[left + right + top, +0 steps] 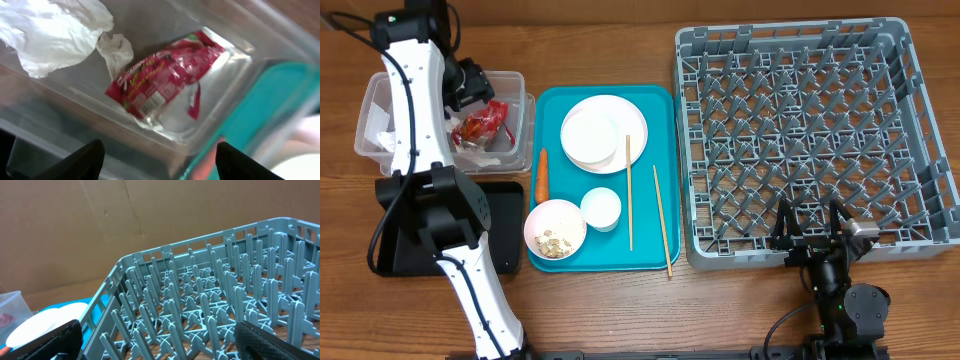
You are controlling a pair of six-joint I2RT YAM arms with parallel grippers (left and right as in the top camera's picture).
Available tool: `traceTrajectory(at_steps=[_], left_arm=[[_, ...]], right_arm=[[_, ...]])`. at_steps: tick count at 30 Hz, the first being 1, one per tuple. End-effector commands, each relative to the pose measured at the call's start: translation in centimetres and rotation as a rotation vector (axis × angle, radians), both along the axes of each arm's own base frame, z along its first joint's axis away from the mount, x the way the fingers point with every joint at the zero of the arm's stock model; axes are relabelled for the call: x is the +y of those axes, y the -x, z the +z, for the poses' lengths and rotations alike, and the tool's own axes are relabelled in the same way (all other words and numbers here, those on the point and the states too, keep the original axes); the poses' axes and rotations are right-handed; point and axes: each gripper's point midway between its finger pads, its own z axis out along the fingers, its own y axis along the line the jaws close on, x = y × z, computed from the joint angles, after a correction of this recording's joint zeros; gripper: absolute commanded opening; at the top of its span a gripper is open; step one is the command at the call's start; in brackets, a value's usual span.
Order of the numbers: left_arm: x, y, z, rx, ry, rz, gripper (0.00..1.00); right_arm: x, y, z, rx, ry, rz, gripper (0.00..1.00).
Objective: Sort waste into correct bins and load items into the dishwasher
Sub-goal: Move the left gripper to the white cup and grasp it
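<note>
1. clear rectangular plastic tub: middle part hidden under the white left arm in the overhead view.
2. crumpled white paper napkin: cut off by the top and left edges, left wrist view.
3. small red crinkly wrapper: print too blurred to read.
4. shallow black rectangular tray: mostly covered by the same arm.
5. large grey plastic dish rack: cropped at right and bottom, right wrist view.
6. beige food scraps: too small to identify.
</note>
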Motion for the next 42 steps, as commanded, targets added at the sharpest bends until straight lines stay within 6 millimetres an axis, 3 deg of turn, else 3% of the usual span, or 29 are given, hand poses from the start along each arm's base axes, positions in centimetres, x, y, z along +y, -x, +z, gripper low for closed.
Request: traceTrajectory(at_steps=[1,4,7,8,9,10,18,24,29,36,42], left_arm=[[-1.7,-0.3,5.9,-0.147,0.056,-0.037,0.73],[-4.0,1.0,8.8,-0.180,0.117,-0.077,0.74],[-6.3,2.3,10.4,-0.185,0.159,-0.149,0.75],[-7.5,2.4,11.0,-0.202,0.188,-0.181,0.79],[-8.6,2.4,11.3,-0.213,0.215,-0.206,0.96],[-9.6,2.4,11.6,-0.222,0.241,-0.224,1.00],[-17.2,2.9,12.7,-0.255,0.390,-0.512,1.00],[-18.4,4.1,12.4,-0.209,0.309,-0.488,1.00],[-19.5,7.8,10.8,-0.092,0.305,-0.499,1.00],[-20.1,13.7,5.6,0.166,0.273,-0.488,1.00],[-20.4,16.1,1.2,0.308,0.227,-0.509,0.86]], right_arm=[[-0.2,0.0,-0.3,0.000,-0.003,-0.012,1.00],[-0.2,0.0,-0.3,0.000,-0.003,-0.012,1.00],[-0.2,0.0,-0.3,0.000,-0.003,-0.012,1.00],[-0.2,0.0,-0.3,0.000,-0.003,-0.012,1.00],[-0.2,0.0,-0.3,0.000,-0.003,-0.012,1.00],[-0.2,0.0,-0.3,0.000,-0.003,-0.012,1.00],[-0.2,0.0,-0.3,0.000,-0.003,-0.012,1.00],[-0.2,0.0,-0.3,0.000,-0.003,-0.012,1.00],[-0.2,0.0,-0.3,0.000,-0.003,-0.012,1.00],[-0.2,0.0,-0.3,0.000,-0.003,-0.012,1.00],[-0.2,0.0,-0.3,0.000,-0.003,-0.012,1.00]])
